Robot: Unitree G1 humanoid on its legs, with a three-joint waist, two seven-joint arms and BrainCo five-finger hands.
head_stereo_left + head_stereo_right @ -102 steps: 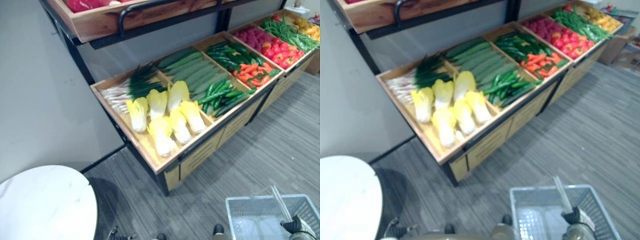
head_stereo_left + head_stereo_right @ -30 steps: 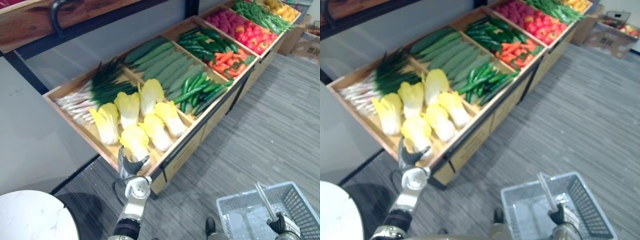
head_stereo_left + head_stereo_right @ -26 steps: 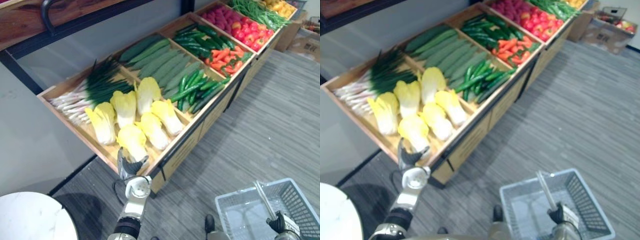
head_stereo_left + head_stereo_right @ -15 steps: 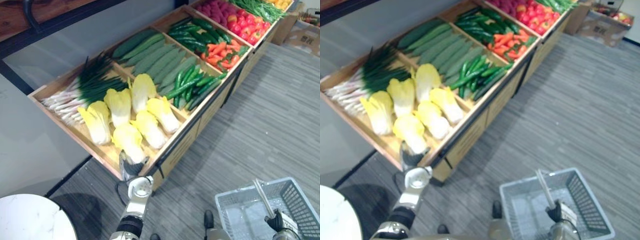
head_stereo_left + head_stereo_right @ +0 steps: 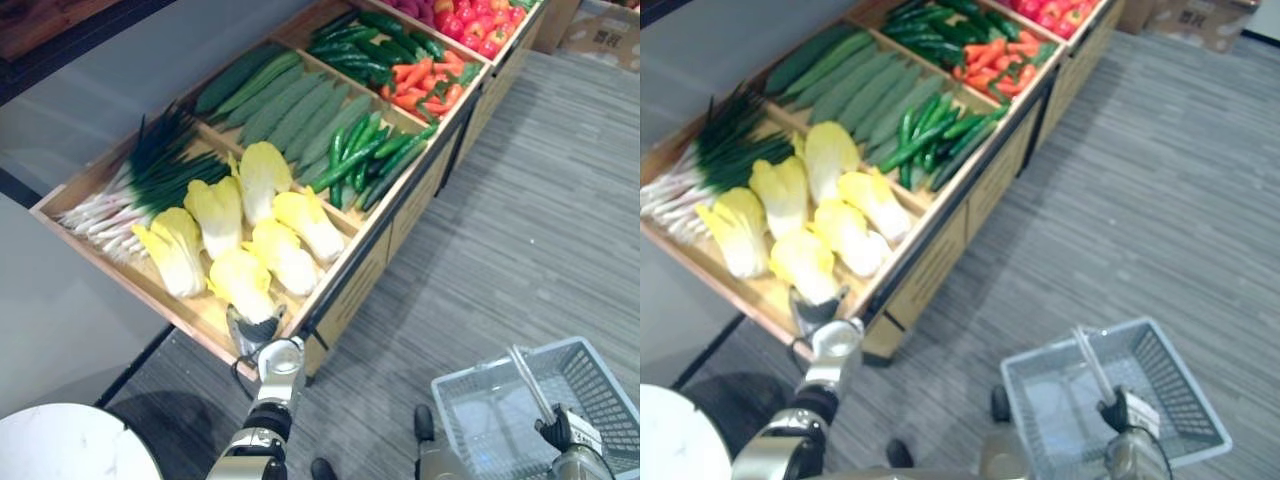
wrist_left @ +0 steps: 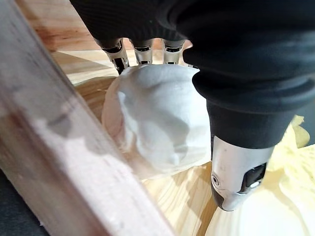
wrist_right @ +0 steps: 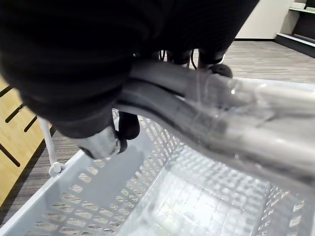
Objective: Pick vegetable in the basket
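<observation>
Several yellow-white cabbages lie in the near wooden bin (image 5: 345,255). My left hand (image 5: 255,330) is at the bin's front edge, over the white base of the nearest cabbage (image 5: 240,280). In the left wrist view that base (image 6: 157,118) sits between the fingers (image 6: 142,49) and the thumb (image 6: 236,182), which stand fairly straight on either side of it. My right hand (image 5: 565,432) is at the lower right, curled round the handle (image 5: 528,383) of a grey plastic basket (image 5: 600,375). The basket hangs over the floor with nothing in it (image 7: 197,196).
Beside the cabbages lie spring onions (image 5: 130,185), with long cucumbers (image 5: 290,100), green peppers (image 5: 370,155) and orange-red peppers (image 5: 425,85) in neighbouring bins. A round white table (image 5: 70,445) stands at the lower left. Grey striped floor runs between the stand and the basket.
My left hand, just in view at the bottom edge 3.4 s ago, has come up to the bin's front edge and onto the nearest cabbage's base. The camera has shifted. The basket stays in my right hand.
</observation>
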